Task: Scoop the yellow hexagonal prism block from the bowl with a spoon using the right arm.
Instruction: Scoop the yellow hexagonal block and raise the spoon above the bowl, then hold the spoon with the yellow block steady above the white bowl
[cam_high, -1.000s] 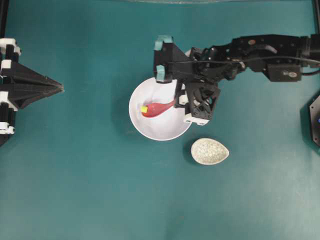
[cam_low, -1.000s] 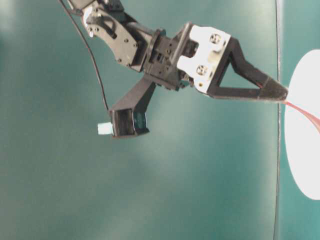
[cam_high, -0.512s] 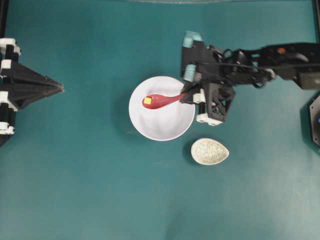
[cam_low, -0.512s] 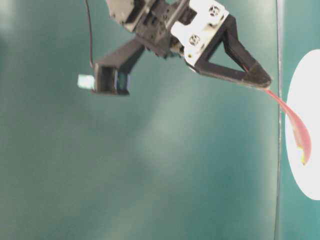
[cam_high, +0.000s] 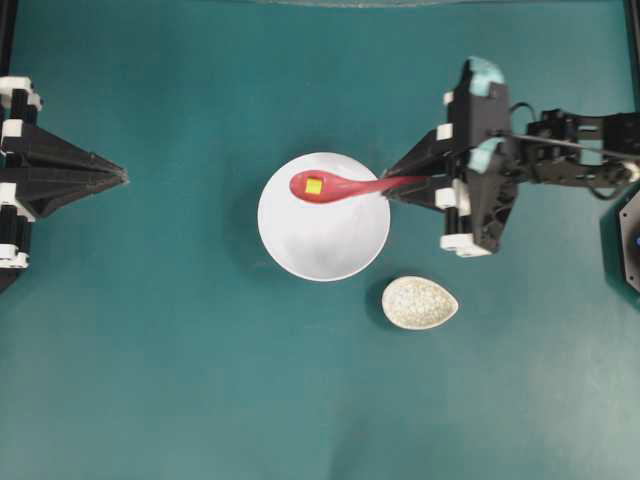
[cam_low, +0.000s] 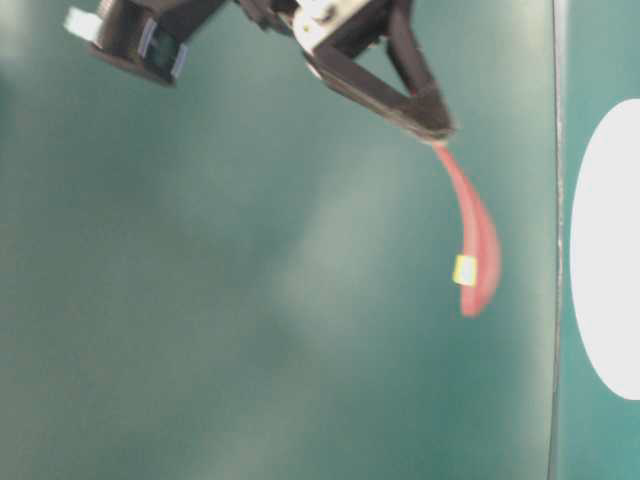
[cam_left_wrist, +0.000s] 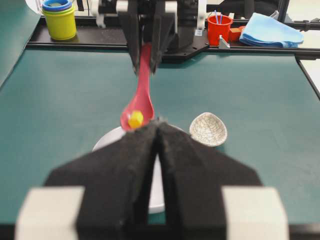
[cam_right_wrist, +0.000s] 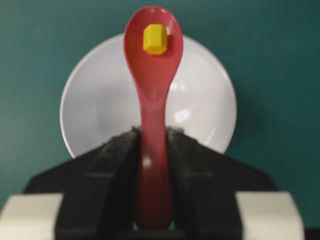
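Note:
The yellow hexagonal prism block (cam_high: 314, 185) lies in the scoop of the red-pink spoon (cam_high: 345, 187), held above the white bowl (cam_high: 322, 240). My right gripper (cam_high: 400, 185), the teal-taped one, is shut on the spoon's handle right of the bowl. In the right wrist view the spoon (cam_right_wrist: 153, 95) runs between the jaws with the block (cam_right_wrist: 154, 39) in its scoop over the bowl (cam_right_wrist: 100, 105). The table-level view shows the spoon (cam_low: 476, 245) lifted clear, block (cam_low: 464, 270) on it. My left gripper (cam_high: 122, 177) is shut and empty at the far left.
A small speckled oval spoon rest (cam_high: 419, 302) lies just below right of the bowl. In the left wrist view, stacked cups (cam_left_wrist: 59, 17), a red cup (cam_left_wrist: 219, 27) and a blue cloth (cam_left_wrist: 270, 30) stand on the far rack behind the table.
My right gripper has drawn back to the right and risen, lifting the spoon out of the bowl with the yellow block in its scoop. The left arm has not moved.

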